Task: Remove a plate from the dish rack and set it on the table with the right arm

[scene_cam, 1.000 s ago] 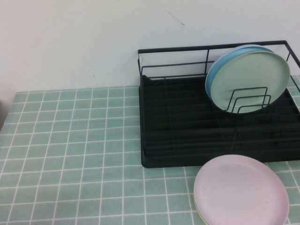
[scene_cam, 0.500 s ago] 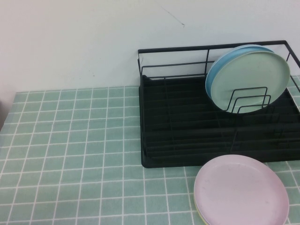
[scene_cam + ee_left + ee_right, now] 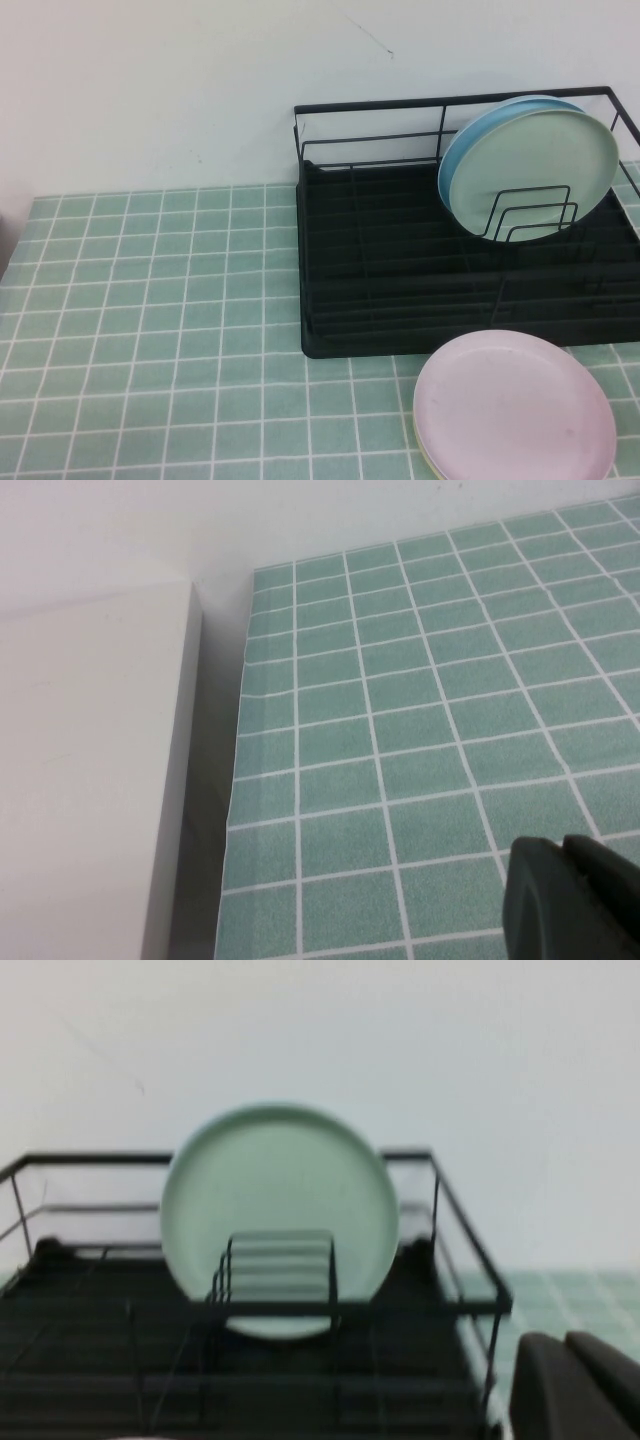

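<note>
Two plates stand upright in the dish rack (image 3: 400, 270), both at its far right end: a pale green plate (image 3: 540, 172) in front and a blue plate (image 3: 460, 160) tucked right behind it, both leaning against the upright wire dividers (image 3: 530, 215). The pink plate (image 3: 515, 405) already lies flat on the table (image 3: 150, 320), just near of the rack's front edge at the right, and there's a yellowish rim (image 3: 425, 458) peeking out under it, so it looks stacked on another one. Left of the rack the tiles carry nothing.

Left gripper (image 3: 575, 900) hangs well above the table's left edge beside a white block (image 3: 90, 770); can't tell its state. Right gripper (image 3: 575, 1385) hangs on the near side of the rack, facing the green plate, with nothing in it; same deal, only a dark corner shows.
</note>
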{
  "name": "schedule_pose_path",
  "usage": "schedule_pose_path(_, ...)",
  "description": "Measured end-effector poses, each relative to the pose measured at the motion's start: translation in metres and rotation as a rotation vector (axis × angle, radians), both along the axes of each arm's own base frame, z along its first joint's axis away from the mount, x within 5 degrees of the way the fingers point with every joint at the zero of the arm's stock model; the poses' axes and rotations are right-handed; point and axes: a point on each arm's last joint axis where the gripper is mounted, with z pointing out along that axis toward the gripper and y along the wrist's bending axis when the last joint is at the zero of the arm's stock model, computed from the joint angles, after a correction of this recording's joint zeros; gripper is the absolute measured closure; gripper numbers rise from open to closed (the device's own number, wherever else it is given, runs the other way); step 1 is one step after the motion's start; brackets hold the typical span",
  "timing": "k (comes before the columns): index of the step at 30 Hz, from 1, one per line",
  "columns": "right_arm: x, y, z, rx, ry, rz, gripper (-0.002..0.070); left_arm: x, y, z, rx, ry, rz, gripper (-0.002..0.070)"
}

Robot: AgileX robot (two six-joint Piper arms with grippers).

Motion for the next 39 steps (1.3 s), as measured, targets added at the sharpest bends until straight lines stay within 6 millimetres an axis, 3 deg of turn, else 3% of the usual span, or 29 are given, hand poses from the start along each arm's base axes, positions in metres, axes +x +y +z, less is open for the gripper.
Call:
schedule_pose_path(7, -0.007, -0.001, 0.005, -0.116, -0.091, -0.006, 0.0678, 0.0, 0.0, 0.0, 0.0, 0.0, 0.0, 0.0678)
schedule_pose_path(16, -0.007, 0.0, 0.004, -0.123, -0.081, -0.003, 0.0678, 0.0, 0.0, 0.0, 0.0, 0.0, 0.0, 0.0678)
schedule_pose_path(19, -0.007, 0.002, 0.0, -0.205, -0.041, 0.02, 0.0678, 0.0, 0.0, 0.0, 0.0, 0.0, 0.0, 0.0678)
schedule_pose_path(27, -0.011, 0.004, -0.028, -0.16, 0.277, 0.067, 0.0678, 0.0, 0.0, 0.0, 0.0, 0.0, 0.0, 0.0678)
schedule_pose_path(39, -0.012, 0.003, -0.03, -0.115, 0.31, 0.057, 0.0678, 0.0, 0.0, 0.0, 0.0, 0.0, 0.0, 0.0678)
